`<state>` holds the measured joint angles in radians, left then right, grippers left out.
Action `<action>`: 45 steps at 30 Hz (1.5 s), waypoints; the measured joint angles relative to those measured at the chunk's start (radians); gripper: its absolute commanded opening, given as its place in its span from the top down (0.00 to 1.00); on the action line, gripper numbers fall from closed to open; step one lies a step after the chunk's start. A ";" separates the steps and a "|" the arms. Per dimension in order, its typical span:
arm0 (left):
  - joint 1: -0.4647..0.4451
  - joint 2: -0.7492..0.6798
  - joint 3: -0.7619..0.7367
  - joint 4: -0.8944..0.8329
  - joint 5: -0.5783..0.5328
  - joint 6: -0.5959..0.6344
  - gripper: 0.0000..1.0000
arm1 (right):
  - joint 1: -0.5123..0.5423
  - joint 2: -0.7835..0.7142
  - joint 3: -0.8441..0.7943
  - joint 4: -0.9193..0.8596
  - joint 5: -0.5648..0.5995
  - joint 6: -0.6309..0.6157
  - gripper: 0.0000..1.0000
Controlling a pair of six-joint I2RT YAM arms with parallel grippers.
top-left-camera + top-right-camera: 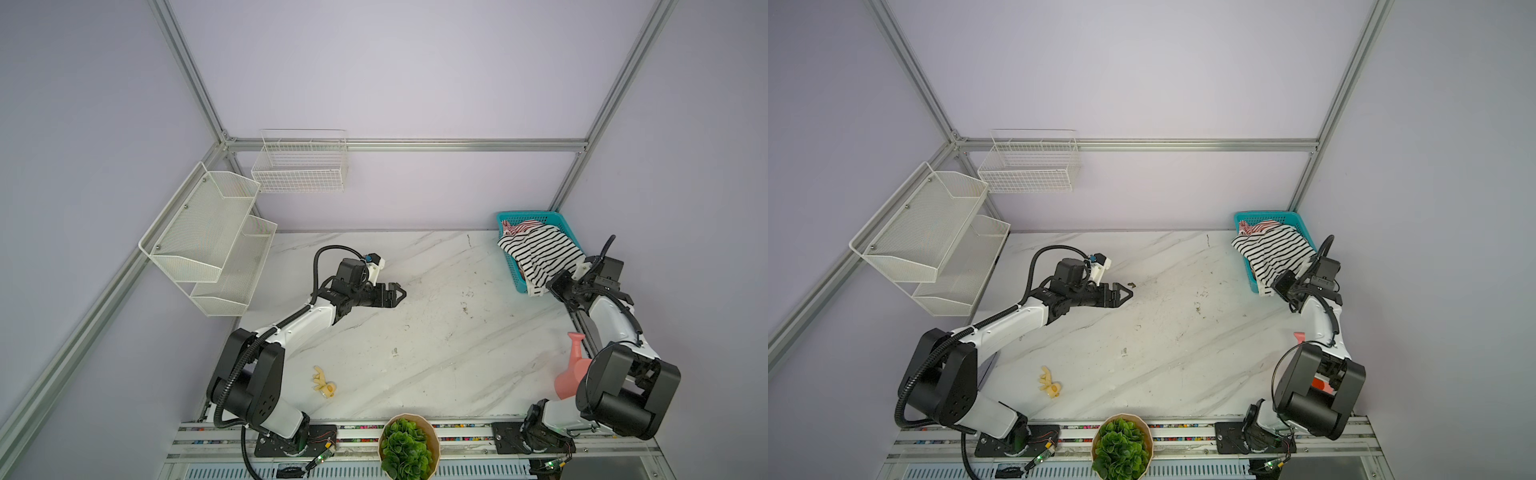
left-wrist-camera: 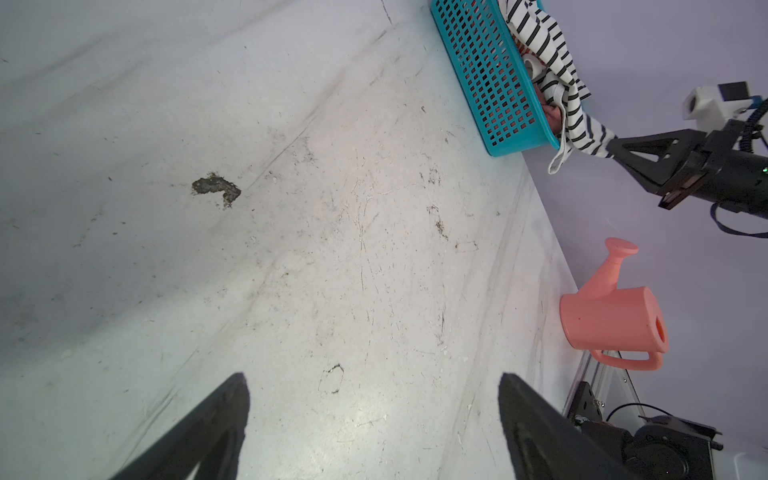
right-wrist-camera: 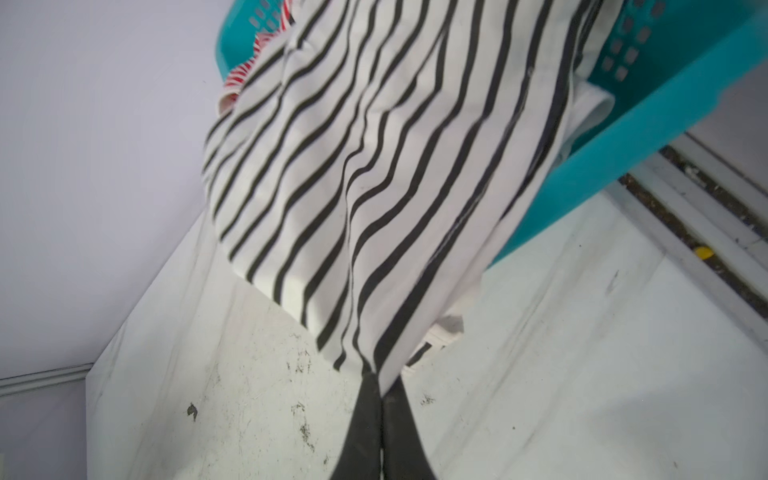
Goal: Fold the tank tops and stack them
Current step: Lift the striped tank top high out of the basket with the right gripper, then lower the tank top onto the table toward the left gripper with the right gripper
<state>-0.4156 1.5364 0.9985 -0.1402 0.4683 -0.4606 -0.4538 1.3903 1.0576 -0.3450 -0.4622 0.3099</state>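
Note:
A black-and-white striped tank top (image 1: 540,253) (image 1: 1275,253) spills over the near end of a teal basket (image 1: 528,216) at the back right of the table. Its hem is pulled out toward my right gripper (image 3: 380,384), which is shut on a pinched corner of the fabric (image 3: 395,166). The left wrist view shows that gripper (image 2: 611,147) holding the cloth taut above the table. A red-and-white striped tank top (image 1: 517,227) (image 3: 245,75) lies deeper in the basket, mostly covered. My left gripper (image 1: 401,291) (image 2: 374,378) is open and holds nothing, low over the middle of the table.
A pink watering can (image 1: 575,365) (image 2: 611,320) stands at the right edge beside my right arm. A yellow scrap (image 1: 324,382) lies front left. A potted plant (image 1: 407,449) sits at the front edge. White mesh shelves (image 1: 208,237) and a wire basket (image 1: 301,166) hang on the walls.

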 measured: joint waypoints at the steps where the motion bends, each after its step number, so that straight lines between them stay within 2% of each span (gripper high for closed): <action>1: 0.000 0.000 0.000 -0.001 -0.001 0.000 0.07 | 0.000 -0.024 0.021 -0.003 -0.002 0.003 1.00; 8: -0.005 0.000 0.004 -0.006 -0.006 0.000 0.07 | 0.000 -0.155 0.222 0.034 -0.039 0.061 1.00; 16: -0.009 0.000 0.004 -0.008 -0.021 0.000 0.07 | 0.023 -0.105 0.470 0.155 -0.131 0.163 1.00; 18: -0.011 0.000 0.004 -0.008 -0.027 0.000 0.07 | 0.062 -0.064 0.540 0.183 -0.139 0.190 1.00; 22: -0.011 -0.001 0.004 -0.013 -0.037 0.000 0.07 | 0.205 0.060 0.722 0.209 -0.129 0.205 1.00; 28: -0.011 -0.028 0.004 -0.041 -0.079 0.010 0.06 | 0.398 0.330 1.107 0.177 -0.119 0.202 1.00; 32: -0.011 -0.076 0.004 -0.061 -0.116 0.025 0.06 | 0.468 0.525 1.409 0.134 -0.115 0.202 1.00; 35: -0.011 -0.108 0.004 -0.072 -0.145 0.036 0.06 | 0.497 0.626 1.553 0.127 -0.124 0.219 1.00; 41: -0.011 -0.161 0.004 -0.100 -0.206 0.061 0.05 | 0.535 0.665 1.546 0.145 -0.142 0.249 1.00; 45: -0.011 -0.183 0.004 -0.132 -0.250 0.073 0.04 | 0.589 0.664 1.489 0.123 -0.145 0.214 1.00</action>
<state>-0.4271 1.3529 1.0023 -0.2722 0.2184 -0.3878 0.1349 2.0541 2.5469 -0.2218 -0.6071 0.5243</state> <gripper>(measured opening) 0.955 0.042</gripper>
